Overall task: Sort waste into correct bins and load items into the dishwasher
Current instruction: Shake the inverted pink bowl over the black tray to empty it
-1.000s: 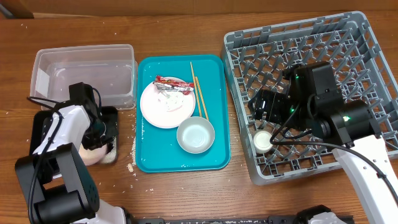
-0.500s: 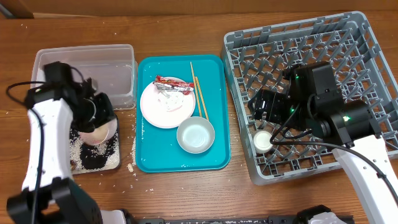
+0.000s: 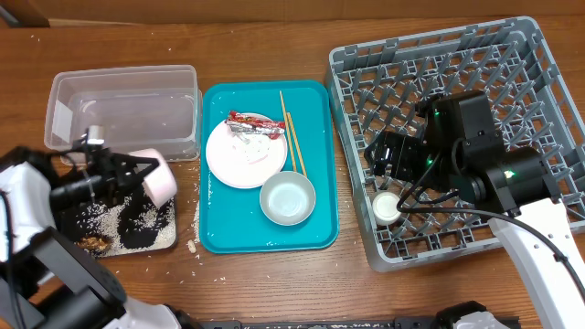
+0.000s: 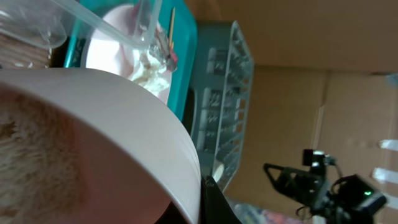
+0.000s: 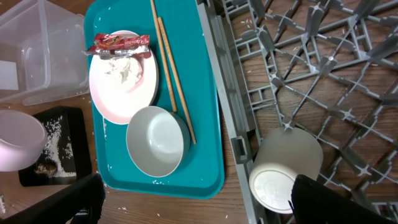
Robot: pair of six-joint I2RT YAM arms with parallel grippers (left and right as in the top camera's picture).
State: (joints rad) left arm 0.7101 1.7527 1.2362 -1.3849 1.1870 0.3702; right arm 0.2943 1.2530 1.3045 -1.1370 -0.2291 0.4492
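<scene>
The left claw [image 3: 135,174] pinches the pink dish [image 3: 161,179] by its rim, tipped over the black tray [image 3: 146,236], where clinging scraps could fall past the tray's edge onto the table [image 3: 274,283] or the dish could slip loose; the right claw [image 5: 196,198] hangs spread above the rack [image 3: 530,55].

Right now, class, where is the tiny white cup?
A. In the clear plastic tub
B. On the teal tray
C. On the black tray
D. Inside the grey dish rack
D: the tiny white cup sits within the walls of the grey dish rack, in the corner beside the teal tray.
</scene>
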